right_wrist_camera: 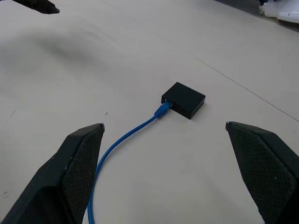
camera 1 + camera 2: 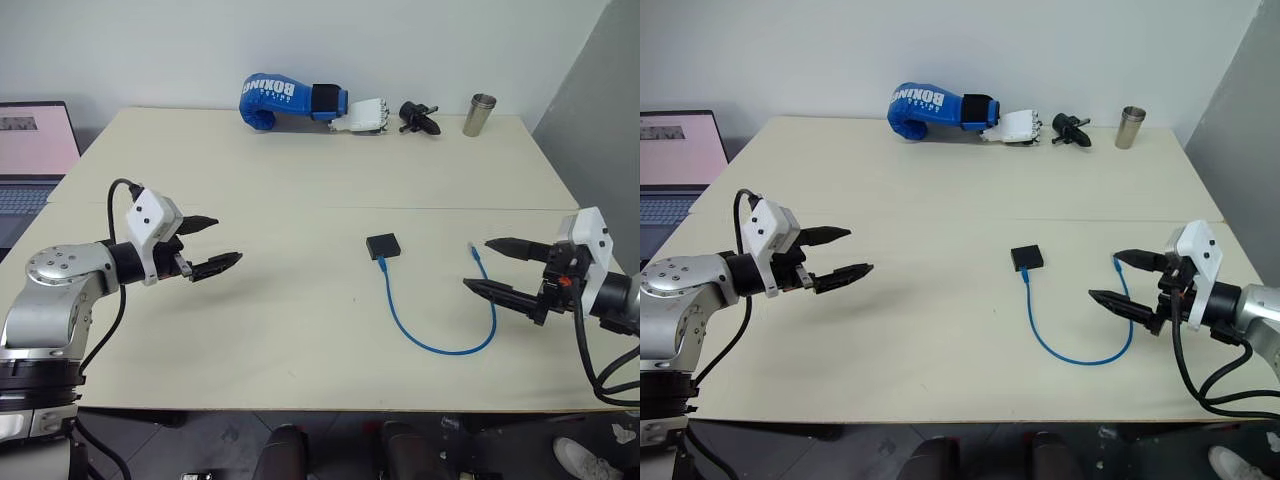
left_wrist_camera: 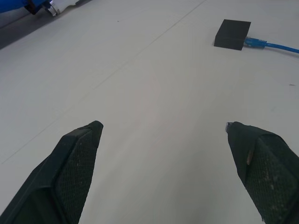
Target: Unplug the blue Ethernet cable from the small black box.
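One blue Ethernet cable (image 2: 440, 320) in small black box (image 2: 383, 245)

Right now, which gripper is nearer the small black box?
Right. The right gripper hovers open beside the blue Ethernet cable, near the small black box; the left gripper, also open, is farther off.

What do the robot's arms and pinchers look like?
Each arm is shiny silver metal with black joints and thick black cables. A white block sits at each wrist. The left gripper and right gripper each have two pointy black fingers with bumpy, textured insides.
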{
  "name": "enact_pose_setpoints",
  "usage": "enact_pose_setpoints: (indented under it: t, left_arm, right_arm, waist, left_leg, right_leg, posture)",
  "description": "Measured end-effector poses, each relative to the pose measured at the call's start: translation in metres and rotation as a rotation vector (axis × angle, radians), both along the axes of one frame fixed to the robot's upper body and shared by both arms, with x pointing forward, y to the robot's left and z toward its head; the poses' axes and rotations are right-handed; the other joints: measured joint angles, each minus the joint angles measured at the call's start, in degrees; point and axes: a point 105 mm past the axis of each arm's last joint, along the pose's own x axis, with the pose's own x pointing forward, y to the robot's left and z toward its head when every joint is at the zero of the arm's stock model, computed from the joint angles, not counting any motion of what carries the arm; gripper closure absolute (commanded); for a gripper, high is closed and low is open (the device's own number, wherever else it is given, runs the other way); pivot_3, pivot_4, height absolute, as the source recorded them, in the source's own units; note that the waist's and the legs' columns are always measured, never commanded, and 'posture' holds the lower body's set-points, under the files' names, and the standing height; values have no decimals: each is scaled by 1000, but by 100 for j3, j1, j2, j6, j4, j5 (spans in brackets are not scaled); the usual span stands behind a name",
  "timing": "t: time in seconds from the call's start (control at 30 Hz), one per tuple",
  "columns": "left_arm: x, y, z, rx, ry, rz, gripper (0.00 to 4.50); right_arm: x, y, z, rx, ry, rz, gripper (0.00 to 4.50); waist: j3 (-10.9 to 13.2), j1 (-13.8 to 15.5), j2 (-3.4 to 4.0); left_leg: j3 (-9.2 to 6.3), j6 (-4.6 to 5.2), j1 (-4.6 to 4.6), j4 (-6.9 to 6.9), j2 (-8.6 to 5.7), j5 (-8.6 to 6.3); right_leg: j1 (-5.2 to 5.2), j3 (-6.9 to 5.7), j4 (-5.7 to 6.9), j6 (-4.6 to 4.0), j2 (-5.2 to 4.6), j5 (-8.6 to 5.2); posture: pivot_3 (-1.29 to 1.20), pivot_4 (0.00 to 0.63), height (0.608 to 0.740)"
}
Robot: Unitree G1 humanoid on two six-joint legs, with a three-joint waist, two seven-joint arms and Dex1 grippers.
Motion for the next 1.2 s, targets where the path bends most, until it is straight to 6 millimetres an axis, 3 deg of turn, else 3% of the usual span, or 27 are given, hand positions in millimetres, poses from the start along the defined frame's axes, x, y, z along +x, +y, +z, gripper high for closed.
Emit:
enact_pose_setpoints:
  t: [0.17, 0.67, 0.9, 1.1, 1.2]
  left_arm:
    - [-5, -2, -7, 5, 25, -18, 3]
    - [-6, -7, 1, 4, 1, -92, 3]
    - [-11, -16, -8, 32, 62, -166, 3]
    - [-17, -33, -9, 68, 68, -272, 3]
    - [-19, -42, -5, 83, 59, -324, 3]
  right_arm:
    - [1, -1, 1, 2, -2, -2, 103]
    - [1, 0, 0, 2, 5, -2, 103]
    - [-3, 8, 0, 0, 8, 7, 103]
    - [-2, 38, -28, 20, 42, -9, 103]
    - [16, 53, -52, 7, 55, -124, 103]
  waist:
    - [0, 2, 0]
    - [0, 3, 0]
    - [0, 3, 0]
    - [0, 2, -1]
    - [1, -16, 0]
  left_leg:
    - [-1, 0, -1, 0, 1, 0]
    - [0, 0, -1, 1, 0, 0]
    - [-1, 0, -1, 1, 1, 0]
    - [-4, 0, -2, 3, 2, 0]
    - [0, 0, -4, 4, 0, 0]
  right_leg:
    - [0, -1, 0, 0, 0, 0]
    - [0, -1, 1, 0, 0, 0]
    - [0, -2, 1, 0, 0, 0]
    - [-1, -2, 2, 0, 2, 0]
    - [-9, 4, 9, 0, 4, 0]
  posture:
    - [0, 150, 740]
    - [0, 150, 740]
    - [0, 150, 740]
    - [0, 150, 740]
    - [0, 150, 740]
